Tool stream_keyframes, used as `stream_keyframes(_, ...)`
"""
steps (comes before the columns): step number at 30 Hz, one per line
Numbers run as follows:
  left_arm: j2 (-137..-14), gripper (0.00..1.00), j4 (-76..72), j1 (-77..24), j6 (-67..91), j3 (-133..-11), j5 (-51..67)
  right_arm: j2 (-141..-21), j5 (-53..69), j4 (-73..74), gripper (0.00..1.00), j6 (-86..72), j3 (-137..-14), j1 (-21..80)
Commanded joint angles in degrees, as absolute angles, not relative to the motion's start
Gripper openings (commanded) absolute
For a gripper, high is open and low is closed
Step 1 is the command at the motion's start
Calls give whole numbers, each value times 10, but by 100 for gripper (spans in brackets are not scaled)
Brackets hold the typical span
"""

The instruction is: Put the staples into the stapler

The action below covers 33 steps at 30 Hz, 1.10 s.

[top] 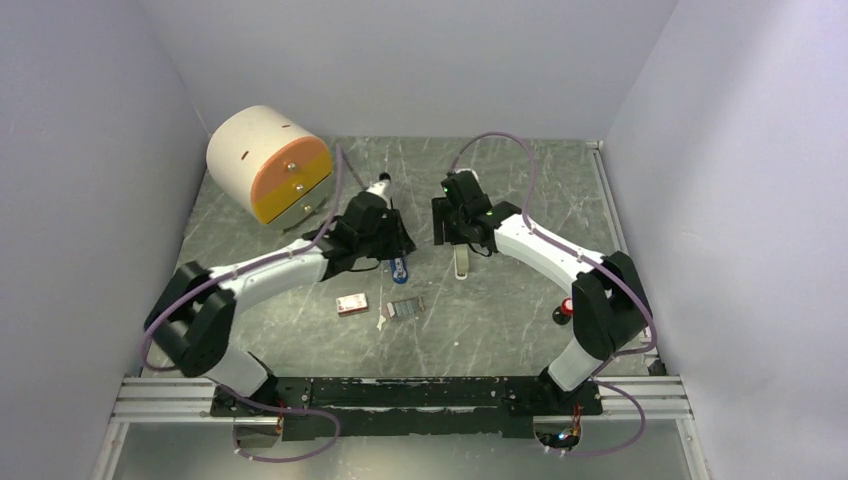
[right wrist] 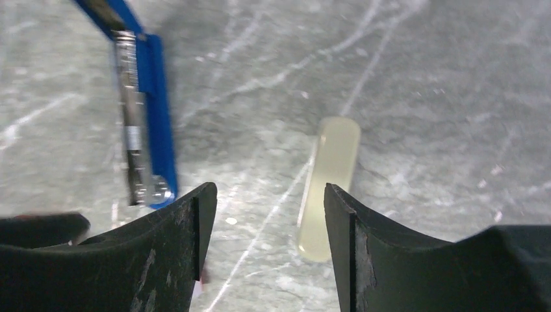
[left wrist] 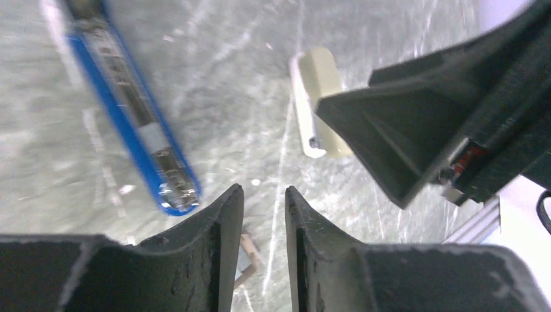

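The blue stapler [top: 400,266] lies open on the table, its metal channel facing up; it also shows in the left wrist view [left wrist: 130,117] and the right wrist view [right wrist: 146,123]. The grey staples [top: 405,307] lie nearer the front, beside the pink-red and white box [top: 351,303]. My left gripper [top: 397,248] hovers over the stapler's middle; its jaws [left wrist: 264,190] stand a narrow gap apart and hold nothing. A grey, brown-edged piece [left wrist: 243,260] shows through that gap. My right gripper [top: 455,238] is open and empty [right wrist: 269,188] above the table, between the stapler and a beige bar.
A pale beige bar [top: 461,262] lies just right of the stapler [right wrist: 331,185]. A cream and orange drum [top: 268,165] stands at the back left. A small red-capped black cylinder [top: 566,308] stands by the right arm. Walls close in on three sides.
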<state>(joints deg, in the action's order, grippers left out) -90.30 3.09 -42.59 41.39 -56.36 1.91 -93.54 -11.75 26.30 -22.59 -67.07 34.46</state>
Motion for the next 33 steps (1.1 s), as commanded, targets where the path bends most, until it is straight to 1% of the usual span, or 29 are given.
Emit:
stream_keyframes(1, -820, 38, 56, -387, 429, -514, -58, -905, -29, 168, 67, -189, -692, 347)
stream_keyframes(4, -761, 46, 64, -357, 460, -468, -104, -918, -13, 124, 75, -178, -713, 360)
stream_keyframes(7, -727, 50, 57, -334, 484, -430, -119, -952, -27, 106, 80, -160, -761, 384)
stream_keyframes(10, -715, 55, 61, -325, 492, -412, -128, -1002, -52, 107, 83, -149, -830, 405)
stream_keyframes(16, -703, 70, 63, -316, 509, -382, -132, -1103, -125, 118, 86, -148, -942, 425)
stream_keyframes(19, -701, 74, 57, -315, 513, -369, -124, -1142, -160, 117, 85, -146, -987, 426)
stream_keyframes(23, -706, 75, 45, -315, 514, -357, -104, -1196, -177, 130, 84, -138, -1052, 425)
stream_keyframes(25, -710, 75, 35, -315, 513, -352, -91, -1223, -172, 141, 80, -132, -1083, 426)
stream_keyframes(27, -716, 74, 22, -314, 511, -347, -74, -1249, -165, 155, 73, -129, -1113, 426)
stream_keyframes(29, -723, 74, 9, -315, 508, -345, -57, -1273, -163, 169, 68, -125, -1138, 426)
stream_keyframes(33, -740, 73, 4, -314, 505, -343, -39, -1299, -185, 196, 67, -124, -1169, 426)
